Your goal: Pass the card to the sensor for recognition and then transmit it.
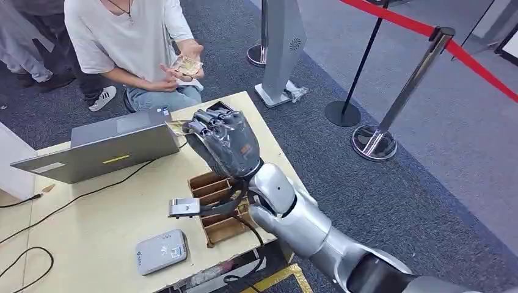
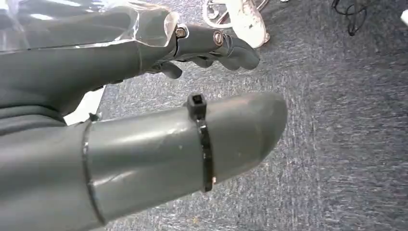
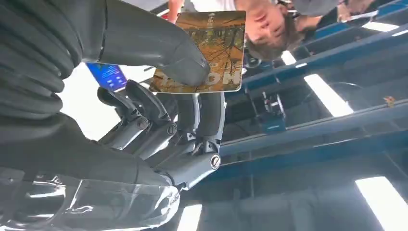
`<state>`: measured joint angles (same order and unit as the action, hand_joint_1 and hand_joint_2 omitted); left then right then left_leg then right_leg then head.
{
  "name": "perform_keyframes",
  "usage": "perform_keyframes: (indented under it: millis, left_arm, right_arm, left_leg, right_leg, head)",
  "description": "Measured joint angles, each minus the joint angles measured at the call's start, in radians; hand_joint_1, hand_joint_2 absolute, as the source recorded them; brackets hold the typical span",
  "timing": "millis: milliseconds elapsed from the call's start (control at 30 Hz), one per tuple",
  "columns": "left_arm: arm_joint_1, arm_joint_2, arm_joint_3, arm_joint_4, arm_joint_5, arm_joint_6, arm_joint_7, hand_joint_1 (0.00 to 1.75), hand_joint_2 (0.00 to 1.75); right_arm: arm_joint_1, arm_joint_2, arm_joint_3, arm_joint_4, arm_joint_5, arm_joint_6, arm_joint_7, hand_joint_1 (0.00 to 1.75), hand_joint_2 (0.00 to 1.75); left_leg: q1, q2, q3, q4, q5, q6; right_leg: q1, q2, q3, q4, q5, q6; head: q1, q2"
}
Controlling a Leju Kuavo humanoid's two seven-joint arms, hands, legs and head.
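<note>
Card (image 3: pixel 202 50) first: a thin rectangular piece with rounded corners, its printed face a golden-orange picture of trees with pale lettering along one edge and a small tower shape near the opposite edge, glossy enough to catch light. The right hand (image 3: pixel 159 110) pinches it between the thick grey thumb, which lies across the printed face, and the darker fingers (image 3: pixel 211 115) behind it, while the other fingers curl in beside them. In the head view that right hand (image 1: pixel 223 143) is raised above the far edge of the pale wooden table (image 1: pixel 91 232), its back toward the camera, so the card itself is only partly visible there. Beneath the forearm sits a brown compartmented tray (image 1: pixel 214 207) near the table's right edge, and a grey card reader (image 1: pixel 160 251) lies flat just left of it, toward the near edge. An open laptop (image 1: pixel 104 146) stands farther back on the left, with black cables running from it across the tabletop. Beyond the table a seated person in a white shirt (image 1: pixel 131 36) holds a small stack of similar cards (image 1: pixel 186 65) in both hands. The left hand (image 2: pixel 144 106) hangs over blue-grey carpet, fingers loosely curled and holding nothing.
</note>
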<state>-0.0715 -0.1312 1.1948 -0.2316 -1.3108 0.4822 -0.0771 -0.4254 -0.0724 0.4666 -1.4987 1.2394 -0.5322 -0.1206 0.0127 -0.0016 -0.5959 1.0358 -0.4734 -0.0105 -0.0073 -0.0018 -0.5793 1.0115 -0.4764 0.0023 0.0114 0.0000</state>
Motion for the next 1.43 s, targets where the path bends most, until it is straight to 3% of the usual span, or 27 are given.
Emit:
perform_keyframes:
  millis: [400, 633, 667, 700, 867, 900, 1133, 1233, 1367, 1433]
  left_arm:
    - [-0.002, -0.006, 0.0, 0.0, 0.002, 0.015, -0.001, 0.0, 0.0]
    - [-0.002, -0.006, 0.0, 0.0, 0.002, 0.016, 0.003, 0.0, 0.0]
    - [-0.002, -0.006, 0.0, 0.0, 0.002, 0.016, 0.003, 0.0, 0.0]
    - [-0.002, -0.006, 0.0, 0.0, 0.003, 0.017, 0.004, 0.0, 0.0]
    - [-0.002, -0.006, 0.0, 0.0, 0.013, 0.026, 0.01, 0.0, 0.0]
    - [-0.002, -0.006, 0.0, 0.0, 0.016, 0.028, 0.01, 0.0, 0.0]
    - [-0.001, -0.008, 0.002, 0.0, 0.026, 0.039, 0.014, 0.0, 0.0]
    - [-0.001, -0.009, 0.002, 0.0, 0.029, 0.045, 0.024, 0.0, 0.0]
    - [-0.001, -0.01, 0.006, 0.0, 0.042, 0.054, 0.033, 0.0, 0.0]
    - [0.0, -0.012, 0.01, 0.0, 0.045, 0.056, 0.034, 0.0, 0.0]
  right_arm:
    - [-0.205, 0.172, 0.044, 0.375, 0.019, -0.109, 0.013, 1.75, 1.75]
    - [-0.267, 0.229, 0.044, 0.537, 0.021, -0.149, 0.004, 1.75, 1.75]
    - [-0.272, 0.234, 0.044, 0.551, 0.022, -0.149, 0.003, 0.26, 1.75]
    - [-0.277, 0.24, 0.044, 0.566, 0.026, -0.149, 0.002, 0.0, 1.75]
    - [-0.3, 0.265, 0.044, 0.629, 0.031, -0.149, -0.005, 0.0, 1.75]
    - [-0.303, 0.271, 0.044, 0.638, 0.031, -0.149, -0.004, 0.0, 0.0]
    - [-0.313, 0.291, 0.043, 0.676, 0.027, -0.149, 0.0, 0.0, 0.0]
    - [-0.313, 0.297, 0.041, 0.679, -0.02, -0.149, -0.026, 0.0, 0.0]
    - [-0.296, 0.312, 0.027, 0.659, -0.201, -0.107, -0.117, 0.0, 0.0]
    - [-0.272, 0.312, 0.025, 0.617, -0.333, -0.013, -0.159, 0.0, 0.0]
  left_leg:
    - [0.0, 0.0, 0.0, 0.0, 0.001, -0.001]
    - [0.0, -0.001, 0.0, 0.0, 0.001, -0.001]
    - [0.0, -0.001, 0.0, 0.0, 0.001, -0.001]
    - [0.0, -0.001, 0.0, 0.0, 0.001, -0.001]
    - [0.0, -0.001, 0.0, 0.0, 0.001, -0.001]
    - [0.0, -0.001, 0.0, 0.0, 0.001, -0.001]
    - [0.0, -0.001, 0.0, 0.0, 0.001, -0.001]
    - [0.0, -0.001, 0.0, 0.0, 0.001, -0.001]
    - [0.0, -0.001, 0.0, 0.0, 0.001, -0.001]
    - [0.0, -0.001, 0.0, 0.0, 0.001, -0.001]
  right_leg:
    - [0.0, 0.0, 0.0, 0.001, 0.0, 0.0]
    - [0.0, 0.0, 0.0, 0.001, 0.0, 0.0]
    - [0.0, 0.0, 0.0, 0.001, 0.0, 0.0]
    - [0.0, 0.0, 0.0, 0.001, 0.0, 0.0]
    - [0.0, 0.0, 0.0, 0.001, 0.0, 0.0]
    - [0.0, 0.0, 0.0, 0.001, 0.0, 0.0]
    - [0.0, 0.0, 0.0, 0.001, 0.0, 0.0]
    - [0.0, 0.0, 0.0, 0.001, 0.0, 0.0]
    - [0.0, 0.0, 0.0, 0.001, 0.0, 0.0]
    - [0.0, 0.0, 0.0, 0.001, 0.0, 0.0]
  head:
    - [0.0, 0.0]
    - [0.0, 0.0]
    - [0.0, 0.0]
    - [0.0, 0.0]
    - [0.0, 0.0]
    - [0.0, 0.0]
    - [0.0, 0.0]
    - [0.0, 0.0]
    - [0.0, 0.0]
    - [0.0, 0.0]
